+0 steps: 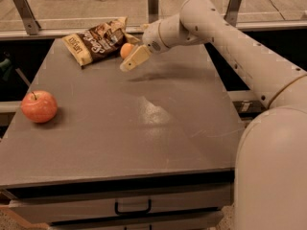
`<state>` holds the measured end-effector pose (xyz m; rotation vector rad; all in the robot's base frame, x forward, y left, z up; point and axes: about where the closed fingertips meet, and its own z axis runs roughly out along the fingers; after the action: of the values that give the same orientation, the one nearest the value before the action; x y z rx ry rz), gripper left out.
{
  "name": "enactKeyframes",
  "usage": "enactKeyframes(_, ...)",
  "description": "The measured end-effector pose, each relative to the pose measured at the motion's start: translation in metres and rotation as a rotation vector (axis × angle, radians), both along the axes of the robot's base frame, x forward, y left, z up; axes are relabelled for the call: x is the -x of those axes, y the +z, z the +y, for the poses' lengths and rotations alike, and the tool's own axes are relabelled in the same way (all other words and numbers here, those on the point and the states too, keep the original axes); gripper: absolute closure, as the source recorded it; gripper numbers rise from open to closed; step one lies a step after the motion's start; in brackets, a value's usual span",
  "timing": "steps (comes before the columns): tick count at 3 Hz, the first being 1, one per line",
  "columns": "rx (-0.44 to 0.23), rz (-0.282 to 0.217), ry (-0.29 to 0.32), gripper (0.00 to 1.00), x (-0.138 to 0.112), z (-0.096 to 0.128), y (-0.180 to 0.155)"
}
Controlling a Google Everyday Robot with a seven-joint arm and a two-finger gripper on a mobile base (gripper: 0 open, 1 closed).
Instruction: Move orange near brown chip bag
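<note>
The camera view looks down on a grey table [144, 128] with a drawer [120, 206] under its near edge; the drawer has a dark handle [133, 208] at its middle. The white arm [240, 47] reaches in from the right, over the table's far right corner, towards the far left; the robot's rounded body [273, 176] fills the near right.

The gripper [130, 60] hangs at the far side of the table, left of its middle, tilted down and to the left, a little above the top; its shadow [144, 75] lies on the table just near of it. The orange [126, 50] sits right behind the gripper's tip, partly covered by it; the gripper is open and loose of the orange, and the orange rests on the table.

The chip bag [98, 44] lies crinkled at the far left of the table, dark brown in the middle with pale yellow ends; the orange is just beside its right end, perhaps touching it.

A red apple [39, 106] stands alone at the left edge, well apart from bag and orange; its stem points up.

Beyond the far edge runs a rail with metal posts [152, 1].
</note>
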<state>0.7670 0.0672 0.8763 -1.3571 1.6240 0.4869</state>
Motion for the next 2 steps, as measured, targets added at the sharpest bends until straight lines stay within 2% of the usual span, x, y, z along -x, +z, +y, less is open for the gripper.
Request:
enactKeyframes(1, -0.006, -0.01, 0.015, 0.0, 0.016, -0.028, 0.02)
enactKeyframes(2, 0.005, -0.039, 0.041, 0.0, 0.053, -0.089, 0.059)
